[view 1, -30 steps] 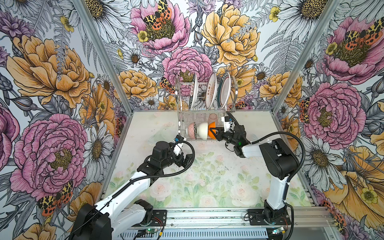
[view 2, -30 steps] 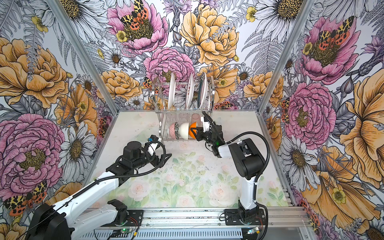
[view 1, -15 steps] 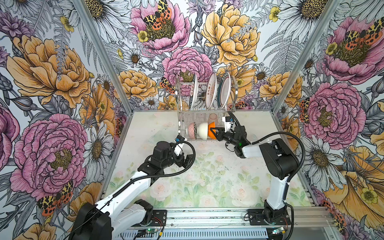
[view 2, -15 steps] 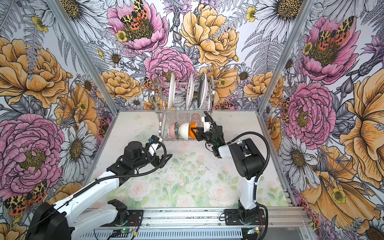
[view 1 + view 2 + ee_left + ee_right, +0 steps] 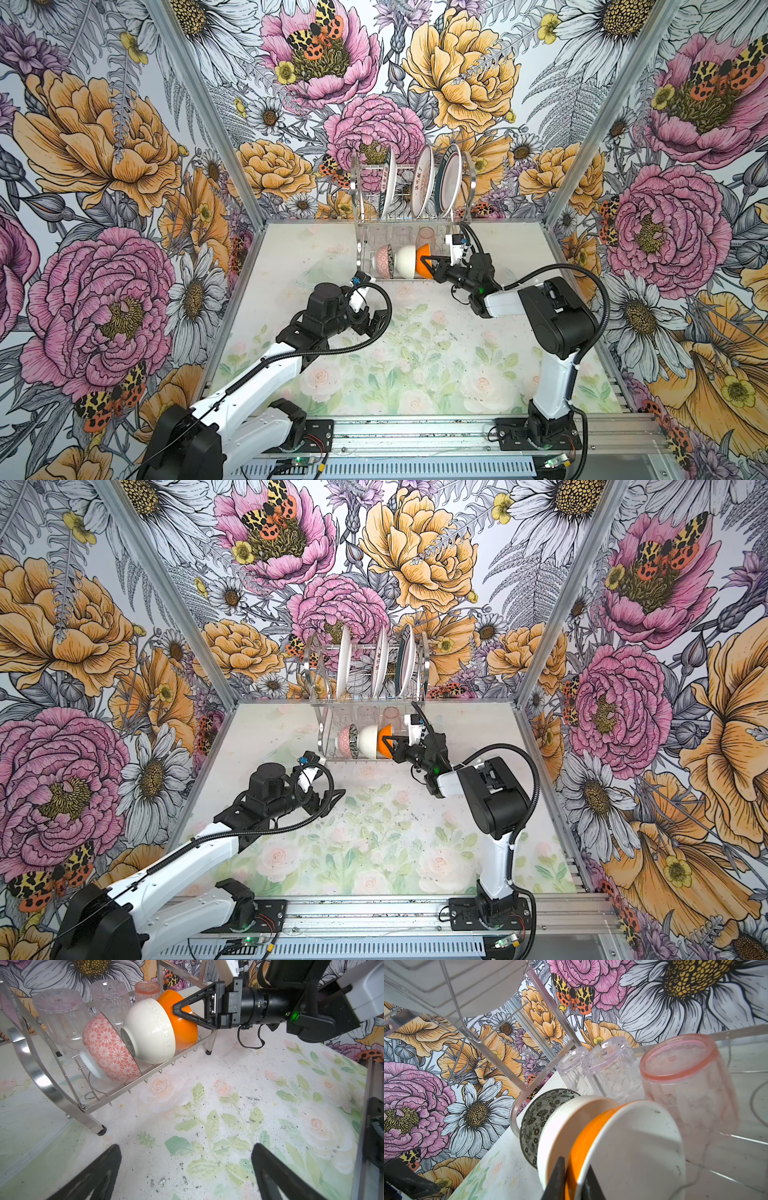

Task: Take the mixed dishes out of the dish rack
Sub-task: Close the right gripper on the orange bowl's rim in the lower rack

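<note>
Floral wallpaper (image 5: 104,145) covers all three walls, and the tabletop (image 5: 415,357) is printed with pale roses. We see the chrome dish rack (image 5: 354,187) at the back, upper centre in both top views, close to the rear wall.

Upper tier: three plates (image 5: 424,180) stand on edge, and the rightmost has a teal rim.

Lower tier, back row: three upturned cups, namely two clear cups (image 5: 610,1070) and a pinkish cup (image 5: 685,1095) at the right end.

Lower tier, front row: three bowls on their sides, packed in a line. The pink patterned bowl (image 5: 110,1053) is on the left, the cream bowl (image 5: 149,1030) in the middle and the orange bowl (image 5: 185,1031) on the right.

The right gripper (image 5: 424,261) comes in from the right of the frame. Its jaws are pinched on the orange bowl's rim, one finger outside and one inside. The bowl lies against the cream bowl in the rack.

The left gripper (image 5: 187,1147) has its jaws spread wide with nothing between them. It hovers over bare tabletop, below and left of the rack in the top views.
</note>
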`<move>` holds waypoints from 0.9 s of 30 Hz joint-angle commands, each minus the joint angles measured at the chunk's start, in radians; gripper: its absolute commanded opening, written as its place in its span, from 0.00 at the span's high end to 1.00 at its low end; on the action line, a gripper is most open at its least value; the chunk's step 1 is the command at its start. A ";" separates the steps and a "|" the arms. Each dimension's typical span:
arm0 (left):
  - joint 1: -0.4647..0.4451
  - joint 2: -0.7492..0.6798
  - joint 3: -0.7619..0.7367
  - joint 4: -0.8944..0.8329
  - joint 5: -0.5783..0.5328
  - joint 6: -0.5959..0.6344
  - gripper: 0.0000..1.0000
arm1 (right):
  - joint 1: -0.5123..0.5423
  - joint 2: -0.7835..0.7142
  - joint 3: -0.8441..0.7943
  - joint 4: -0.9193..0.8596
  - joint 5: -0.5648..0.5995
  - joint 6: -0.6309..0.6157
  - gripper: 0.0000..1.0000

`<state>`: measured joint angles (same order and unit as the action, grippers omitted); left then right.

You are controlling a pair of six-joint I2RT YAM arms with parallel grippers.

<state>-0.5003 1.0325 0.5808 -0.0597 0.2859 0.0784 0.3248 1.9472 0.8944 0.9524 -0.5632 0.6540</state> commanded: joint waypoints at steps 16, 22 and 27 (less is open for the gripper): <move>-0.007 -0.001 0.014 0.004 0.014 -0.008 0.01 | -0.032 -0.008 -0.005 0.078 0.037 0.021 0.89; -0.008 -0.002 0.013 0.008 0.010 -0.016 0.01 | -0.033 -0.016 -0.003 0.080 0.037 0.025 0.90; -0.009 -0.002 0.011 0.009 0.009 -0.016 0.01 | -0.034 -0.012 -0.002 0.108 0.036 0.048 0.91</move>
<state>-0.5003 1.0325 0.5808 -0.0597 0.2859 0.0772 0.3248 1.9472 0.8928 0.9607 -0.5632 0.6888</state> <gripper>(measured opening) 0.989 0.130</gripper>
